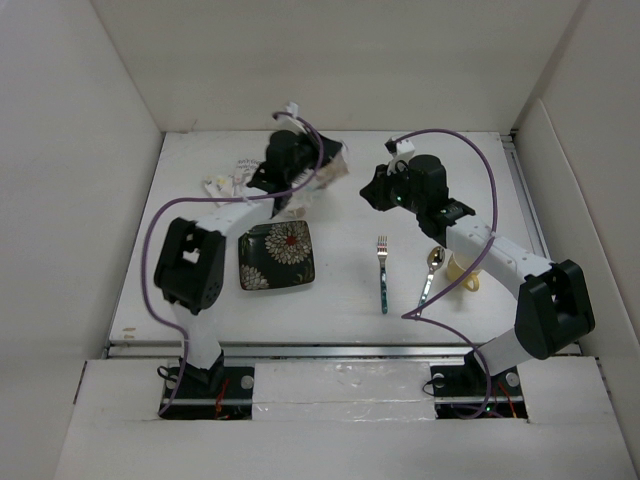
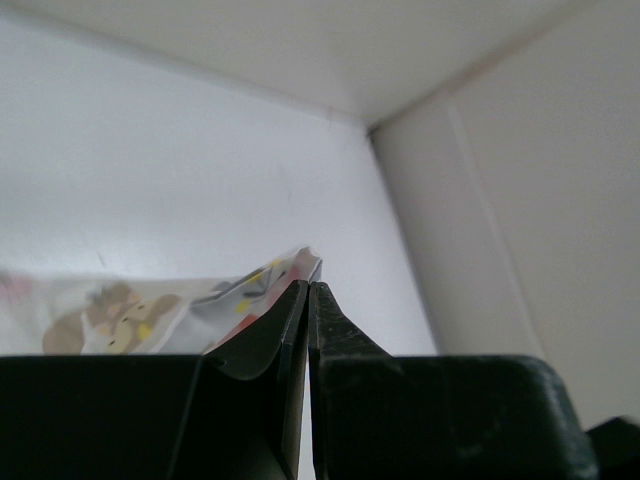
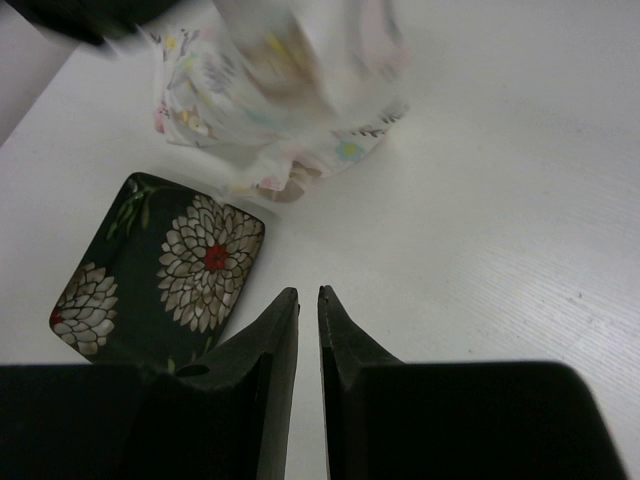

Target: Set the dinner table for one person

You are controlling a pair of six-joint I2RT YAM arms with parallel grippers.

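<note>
While left tool pinches one placemat, right tool is pressed together; one plate, fork, spoon.

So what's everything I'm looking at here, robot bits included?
dinner table: one, plain white, under everything
placemat: one, white cloth with coloured prints, far left, bunched and partly lifted
plate: one, dark with white flowers, near left of centre
fork: one, silver with a darker handle, right of the plate
spoon: one, silver, right of the fork
yellow object: one, beside the spoon, partly hidden under the right arm; cannot tell what it is
arms: two, black and white, bases at the near edge
left pincer: one, black, shut on the placemat
right pincer: one, black, shut and empty, above bare table near the plate
</note>
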